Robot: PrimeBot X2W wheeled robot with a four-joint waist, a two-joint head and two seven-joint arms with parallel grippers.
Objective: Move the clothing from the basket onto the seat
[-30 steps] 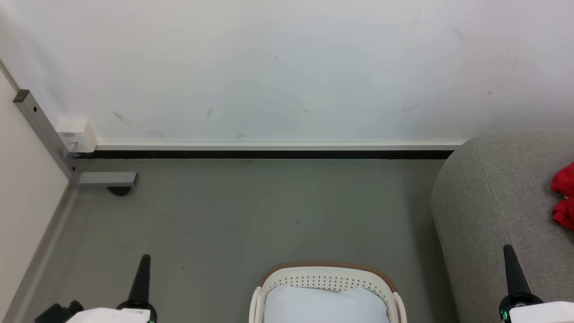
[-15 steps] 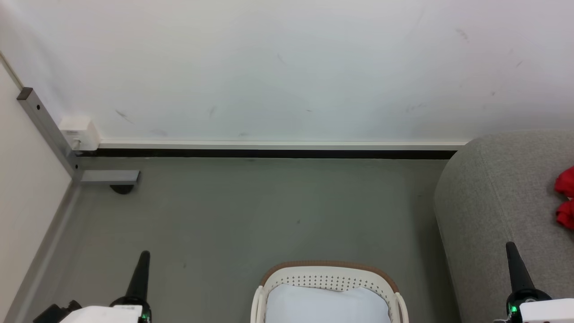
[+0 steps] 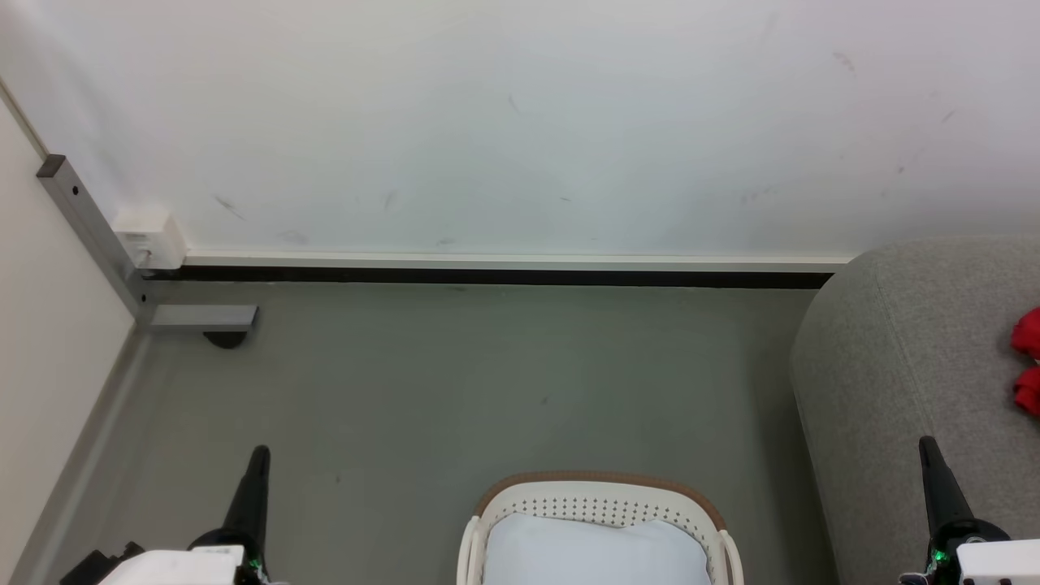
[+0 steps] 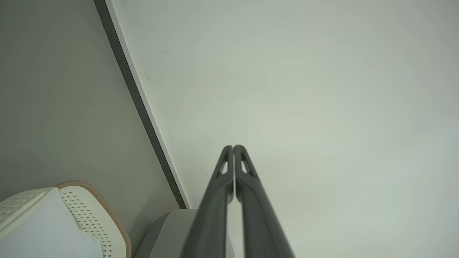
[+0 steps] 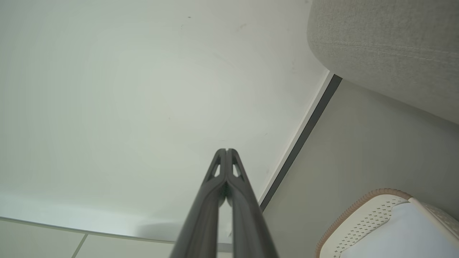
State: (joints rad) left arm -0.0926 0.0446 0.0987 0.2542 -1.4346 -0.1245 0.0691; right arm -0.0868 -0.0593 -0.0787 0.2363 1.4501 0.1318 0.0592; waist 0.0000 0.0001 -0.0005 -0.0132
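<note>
The basket [image 3: 597, 481] is set on the floor [image 3: 487, 382], well before the wall [image 3: 520, 122]. The seat [image 3: 894, 366] is placed to the basket's right, near the wall, and the clothing [image 3: 1030, 333] is laid on the seat.

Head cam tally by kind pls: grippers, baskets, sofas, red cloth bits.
grippers: 2, left gripper and right gripper, both shut
basket: 1
sofa: 1
red cloth lumps: 2, on the sofa, cut off by the frame edge; cannot tell if they are one garment
total: 6
</note>
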